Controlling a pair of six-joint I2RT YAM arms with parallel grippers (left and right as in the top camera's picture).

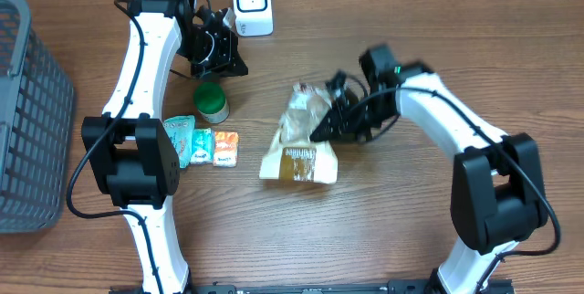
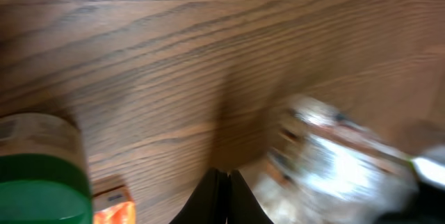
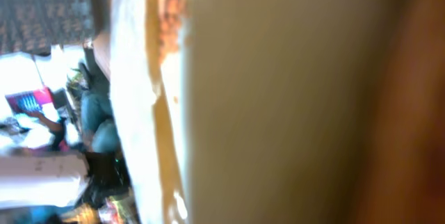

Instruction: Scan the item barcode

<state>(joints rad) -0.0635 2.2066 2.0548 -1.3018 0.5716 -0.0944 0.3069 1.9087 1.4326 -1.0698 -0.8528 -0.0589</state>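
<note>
Logging item position: where is the snack bag? (M.)

Centre of the overhead frame. The bag (image 1: 297, 152) is held up off the tabletop (image 1: 392, 230), label end toward the bottom of the frame. No barcode can be made out on it. (T.)

Right gripper? (M.)

The right gripper (image 1: 324, 130) is at the bag's right edge, fingers closed down on the wrapper. The right wrist view is filled with blurred packaging, too close for detail. (T.)

Left gripper? (M.)

The left gripper (image 2: 221, 177) has its fingers pressed together with nothing between them. In the overhead view it sits in the upper left, just beside the white scanner (image 1: 252, 4) and well apart from the bag. (T.)

Other objects? (M.)

A green-lidded jar (image 1: 212, 102) stands below the left gripper, left of the bag. Three small packets (image 1: 203, 145) lie in a row lower left of the jar. A grey basket (image 1: 32, 102) is at the far left edge. The left wrist view is blurred; jar at lower left, bag at right. (T.)
</note>
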